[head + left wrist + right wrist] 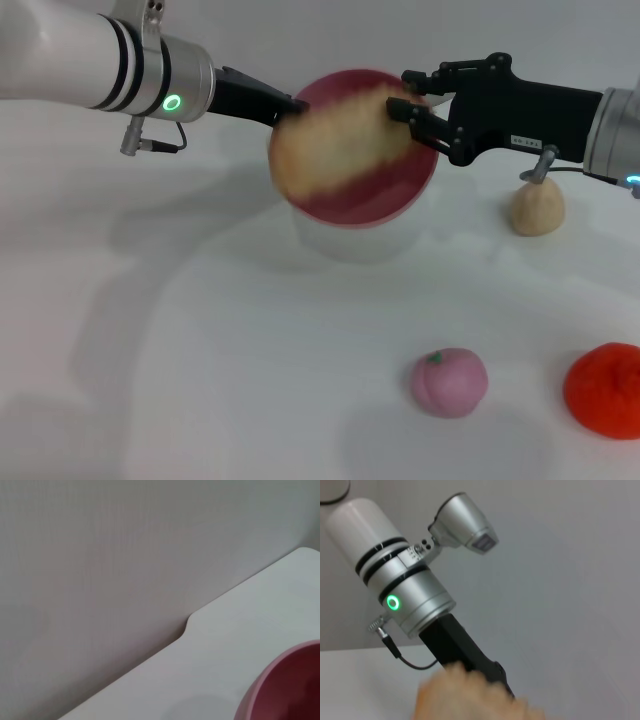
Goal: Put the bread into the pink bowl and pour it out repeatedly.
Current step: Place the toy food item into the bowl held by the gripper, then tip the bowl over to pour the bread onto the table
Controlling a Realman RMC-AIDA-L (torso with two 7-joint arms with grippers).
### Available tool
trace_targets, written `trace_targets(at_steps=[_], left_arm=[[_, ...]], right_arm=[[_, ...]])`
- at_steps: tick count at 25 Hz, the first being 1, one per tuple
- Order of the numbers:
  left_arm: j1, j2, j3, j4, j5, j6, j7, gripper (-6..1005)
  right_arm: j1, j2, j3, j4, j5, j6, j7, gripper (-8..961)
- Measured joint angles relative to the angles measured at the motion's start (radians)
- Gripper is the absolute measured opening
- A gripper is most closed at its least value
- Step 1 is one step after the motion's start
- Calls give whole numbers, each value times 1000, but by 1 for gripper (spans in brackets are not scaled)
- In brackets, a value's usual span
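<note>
Mid-release: my left gripper [285, 108] clamps the tipped pink bowl [375, 195] aloft; the bread [335, 140] goes in from my spread right gripper [420, 110]; repeats remain, I judge.

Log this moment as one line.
left gripper: holding tilted pink bowl by rim | right gripper: at opposite rim | bread: blurred across bowl mouth

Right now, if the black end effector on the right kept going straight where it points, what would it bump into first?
Probably the blurred tan bread, just ahead of the right end effector at the tilted glossy pink bowl.
</note>
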State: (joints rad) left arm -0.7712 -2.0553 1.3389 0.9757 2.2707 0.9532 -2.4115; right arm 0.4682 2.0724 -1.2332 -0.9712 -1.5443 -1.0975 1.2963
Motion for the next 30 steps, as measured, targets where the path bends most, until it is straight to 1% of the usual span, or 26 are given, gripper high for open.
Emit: trace_targets(at_steps=[4, 10, 13, 15, 19, 22, 26, 30], left_arm=[[-2, 0, 0, 0, 0, -2, 0, 42], [-2, 0, 0, -2, 3, -4, 0, 42], [-2, 1, 0, -12, 8, -14, 0, 42], [-2, 1, -1, -16, 14, -19, 0, 42], [-5, 2, -1, -21, 15, -24, 1, 42], [-5, 2, -1, -21, 15, -25, 2, 42], [-5, 0, 1, -23, 15, -36, 8, 42], [-5, -2, 9, -24, 15, -52, 10, 42]], right_arm=[[2, -1, -2, 0, -8, 6, 7, 240], [3, -2, -3, -2, -14, 10, 9, 478], [-7, 1, -3, -33, 6, 5, 3, 501], [-22, 2, -3, -75, 52, 3, -6, 517], [-69, 3, -3, -158, 205, -1, -45, 540], [-120, 5, -5, -182, 353, -25, -129, 539], [-195, 6, -32, -153, 578, -75, -311, 540], [-254, 9, -57, -70, 807, -132, -510, 540]])
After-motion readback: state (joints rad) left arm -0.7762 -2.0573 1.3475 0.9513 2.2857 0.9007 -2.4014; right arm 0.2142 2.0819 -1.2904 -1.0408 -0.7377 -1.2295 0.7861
